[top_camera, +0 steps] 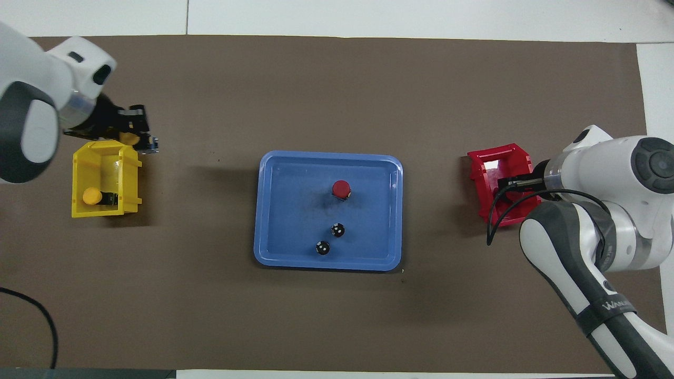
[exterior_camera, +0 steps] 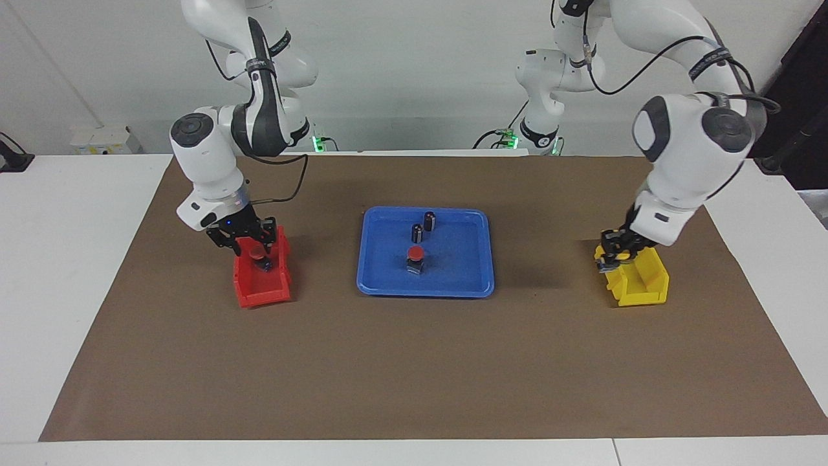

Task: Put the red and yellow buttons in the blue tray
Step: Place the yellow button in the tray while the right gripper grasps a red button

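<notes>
Overhead: yellow button (top_camera: 128, 138) in left pincer (top_camera: 138, 138).

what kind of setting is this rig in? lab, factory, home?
Most likely a robotics lab bench. Two Franka arms stand at a white table covered by a brown paper mat, with loose cabling against a bare wall. The props are staged: a blue tray, a small red bin, a small yellow bin.

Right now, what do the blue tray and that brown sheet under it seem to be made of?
The blue tray looks like moulded plastic: one even colour, rounded corners, a smooth low rim with a slight sheen. The brown sheet looks like matt paper or thin card: flat, dull, straight-cut edges over the white table.
</notes>
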Robot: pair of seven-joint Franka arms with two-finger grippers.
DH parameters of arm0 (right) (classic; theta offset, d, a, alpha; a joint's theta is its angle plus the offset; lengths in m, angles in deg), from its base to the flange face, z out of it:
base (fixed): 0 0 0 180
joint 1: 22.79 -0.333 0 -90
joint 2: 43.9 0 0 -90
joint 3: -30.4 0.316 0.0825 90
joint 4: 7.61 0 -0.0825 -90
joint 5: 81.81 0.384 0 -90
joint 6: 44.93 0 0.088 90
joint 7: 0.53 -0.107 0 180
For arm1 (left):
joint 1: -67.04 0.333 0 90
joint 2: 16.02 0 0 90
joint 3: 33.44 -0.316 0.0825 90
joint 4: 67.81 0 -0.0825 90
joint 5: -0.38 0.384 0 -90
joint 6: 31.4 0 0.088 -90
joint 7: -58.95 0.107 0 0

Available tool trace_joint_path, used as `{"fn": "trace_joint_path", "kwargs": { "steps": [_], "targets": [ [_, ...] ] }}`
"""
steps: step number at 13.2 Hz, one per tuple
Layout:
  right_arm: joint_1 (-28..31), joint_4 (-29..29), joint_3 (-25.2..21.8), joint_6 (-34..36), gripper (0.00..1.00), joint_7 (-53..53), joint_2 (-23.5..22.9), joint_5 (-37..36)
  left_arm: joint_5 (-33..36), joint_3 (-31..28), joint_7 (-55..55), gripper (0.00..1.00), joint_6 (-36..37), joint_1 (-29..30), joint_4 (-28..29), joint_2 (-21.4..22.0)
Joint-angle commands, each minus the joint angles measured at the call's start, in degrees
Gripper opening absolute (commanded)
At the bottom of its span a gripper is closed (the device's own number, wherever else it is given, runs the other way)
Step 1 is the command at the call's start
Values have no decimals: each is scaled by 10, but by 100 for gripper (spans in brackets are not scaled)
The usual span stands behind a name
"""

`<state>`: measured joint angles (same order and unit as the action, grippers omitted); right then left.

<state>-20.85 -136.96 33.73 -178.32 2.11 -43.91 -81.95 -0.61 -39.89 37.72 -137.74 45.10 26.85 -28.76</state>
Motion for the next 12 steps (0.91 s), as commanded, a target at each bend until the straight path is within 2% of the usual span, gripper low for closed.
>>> {"fn": "trace_joint_path", "kwargs": {
  "steps": [1,3,6,7,9,10,11,12],
  "targets": [
    [17,-20,6,-22,68,17,4,12,-23,-8,-98,1,-52,-84,31,-8],
    [16,-35,6,-36,67,18,6,12,-56,-8,-137,1,-97,-136,47,-19],
    [16,-68,6,-74,63,29,12,12,-58,-7,-180,1,-155,-192,90,-32],
    [16,-70,6,-75,57,30,13,12,-58,-7,-189,1,-170,-205,90,-53],
    [16,-69,6,-74,39,30,13,12,-58,-7,-203,2,-197,-212,90,-70],
    [16,-64,6,-71,30,30,12,12,-58,-7,-203,13,-196,-214,91,-72],
    [14,-56,6,-67,28,30,11,12,-58,-7,-203,50,-196,-214,91,-72],
    [12,-37,6,-51,28,30,6,12,-58,-7,-203,66,-190,-214,91,-71]
  ]
}}
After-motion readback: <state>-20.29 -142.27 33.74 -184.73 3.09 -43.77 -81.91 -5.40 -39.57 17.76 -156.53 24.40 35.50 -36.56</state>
